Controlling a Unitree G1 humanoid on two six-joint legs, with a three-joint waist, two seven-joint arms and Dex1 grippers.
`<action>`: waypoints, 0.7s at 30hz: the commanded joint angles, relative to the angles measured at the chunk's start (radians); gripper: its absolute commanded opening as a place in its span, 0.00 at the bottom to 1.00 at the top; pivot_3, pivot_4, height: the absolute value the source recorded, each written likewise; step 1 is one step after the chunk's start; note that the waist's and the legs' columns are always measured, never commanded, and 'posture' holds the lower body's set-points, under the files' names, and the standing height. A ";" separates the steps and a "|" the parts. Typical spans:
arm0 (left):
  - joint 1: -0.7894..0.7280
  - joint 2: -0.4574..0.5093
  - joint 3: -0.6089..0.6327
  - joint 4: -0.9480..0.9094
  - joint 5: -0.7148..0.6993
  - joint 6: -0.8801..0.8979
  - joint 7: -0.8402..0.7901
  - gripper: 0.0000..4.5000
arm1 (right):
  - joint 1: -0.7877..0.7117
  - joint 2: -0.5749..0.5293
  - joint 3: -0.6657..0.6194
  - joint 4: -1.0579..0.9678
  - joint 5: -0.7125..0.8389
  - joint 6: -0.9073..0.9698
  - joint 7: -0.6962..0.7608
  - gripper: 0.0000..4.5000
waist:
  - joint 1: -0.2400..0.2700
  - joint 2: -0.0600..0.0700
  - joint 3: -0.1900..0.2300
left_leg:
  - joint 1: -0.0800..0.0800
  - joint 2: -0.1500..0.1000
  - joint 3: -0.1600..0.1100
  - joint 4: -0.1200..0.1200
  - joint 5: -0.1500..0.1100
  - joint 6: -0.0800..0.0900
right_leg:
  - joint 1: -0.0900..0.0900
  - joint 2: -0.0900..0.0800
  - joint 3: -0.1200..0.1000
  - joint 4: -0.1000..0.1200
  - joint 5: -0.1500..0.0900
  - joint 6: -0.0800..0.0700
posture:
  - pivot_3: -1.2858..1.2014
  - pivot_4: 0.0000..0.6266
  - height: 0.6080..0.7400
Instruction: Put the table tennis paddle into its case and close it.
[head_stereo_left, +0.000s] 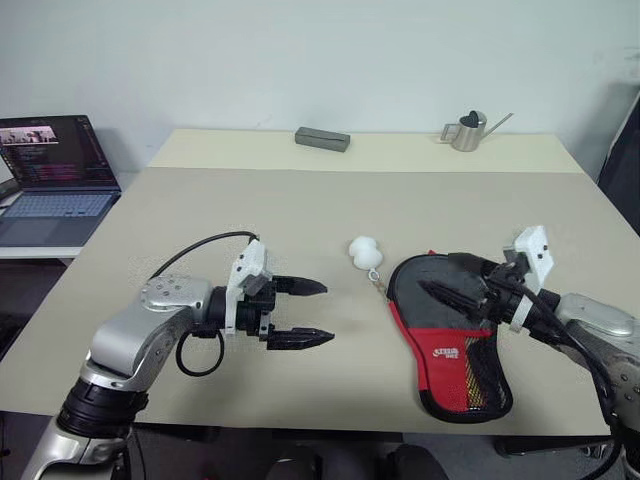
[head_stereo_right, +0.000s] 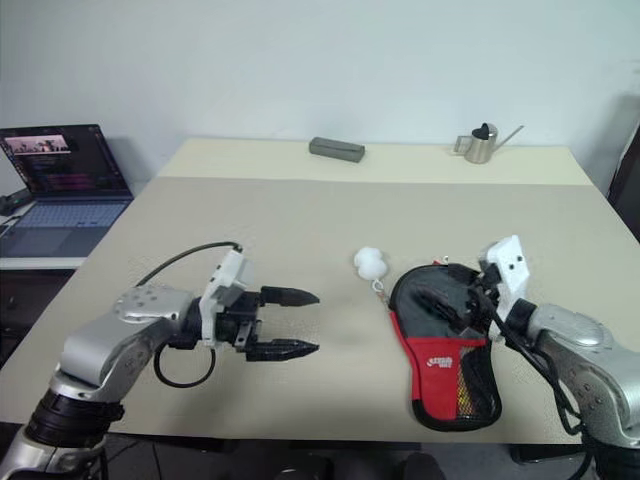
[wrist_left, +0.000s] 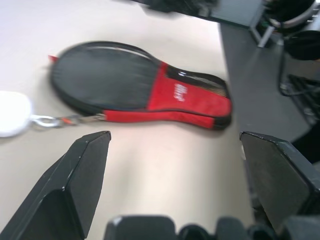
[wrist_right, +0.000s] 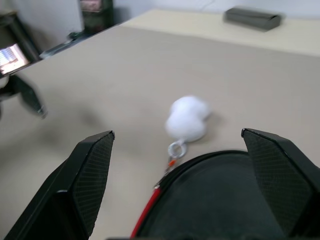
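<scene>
The case (head_stereo_left: 455, 360), a black pouch with a red panel and a mesh pocket, lies flat on the right of the table. Its round end points toward the middle, and its white pom-pom pull (head_stereo_left: 364, 252) rests on the table just beyond that end. The table tennis paddle is hidden. My right gripper (head_stereo_left: 447, 278) hovers open over the case's black round part, pointing at the pom-pom (wrist_right: 189, 117). My left gripper (head_stereo_left: 328, 313) is open and empty, left of the case and apart from it, pointing at its long side (wrist_left: 125, 80).
The beige table (head_stereo_left: 300, 210) carries a grey flat box (head_stereo_left: 322, 138) and a small metal watering can (head_stereo_left: 468, 130) at its far edge. An open laptop (head_stereo_left: 50, 180) sits on a lower surface at the far left.
</scene>
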 joint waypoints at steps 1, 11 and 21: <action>0.012 0.014 0.053 -0.066 -0.004 0.006 0.058 1.00 | -0.033 -0.044 0.033 0.049 -0.018 -0.032 0.089 0.99 | 0.000 0.000 0.000 | 0.000 0.000 0.000 0.000 0.000 0.000 | 0.000 0.000 0.000 0.000 0.000 0.000 | 0.52 0.24 1.00; 0.000 -0.035 0.045 -0.011 0.110 0.014 0.271 1.00 | -0.013 0.026 0.232 0.295 -0.294 -0.445 0.252 0.99 | 0.000 -0.002 0.001 | 0.000 0.000 0.001 0.000 0.000 -0.001 | 0.000 0.000 0.000 0.000 0.000 0.000 | 0.52 0.24 1.00; -0.073 -0.031 0.012 0.053 0.152 0.011 0.274 1.00 | -0.085 0.086 0.290 0.620 -0.426 -0.562 0.320 0.99 | -0.004 -0.002 0.001 | 0.002 0.000 0.001 0.001 0.000 -0.002 | 0.000 0.000 0.001 0.002 0.000 0.000 | 0.52 0.24 1.00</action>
